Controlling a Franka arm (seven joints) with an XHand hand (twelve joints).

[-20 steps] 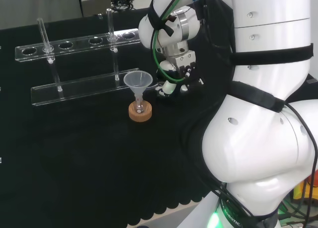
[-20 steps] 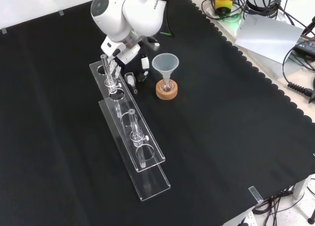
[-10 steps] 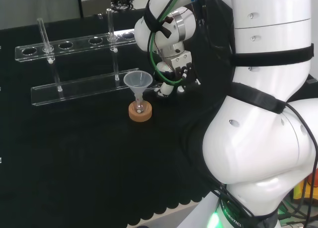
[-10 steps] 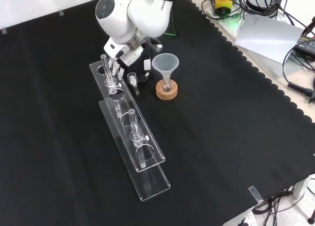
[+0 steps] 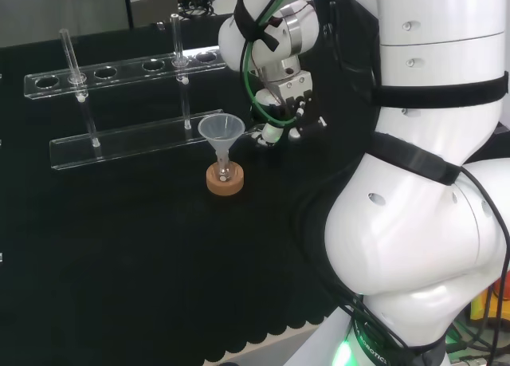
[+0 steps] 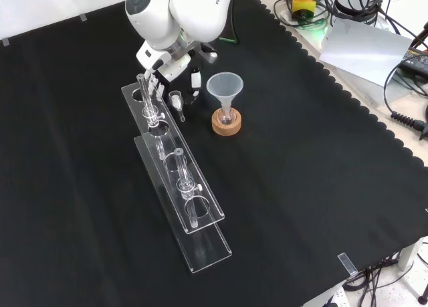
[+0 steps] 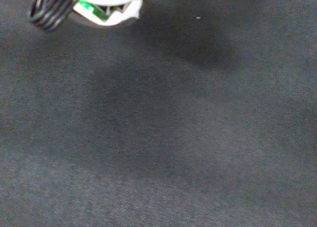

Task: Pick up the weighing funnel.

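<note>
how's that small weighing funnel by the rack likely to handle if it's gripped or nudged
The weighing funnel looks like thin clear glass or plastic, so it is probably light, stiff and slippery against the robot hand. Its rounded cup and narrow stem suggest it may roll or pivot if nudged on the black cloth.

Small clear weighing funnel [image 6: 176, 98], tilted, stem downward, held by the hand [image 6: 194, 81]
</note>
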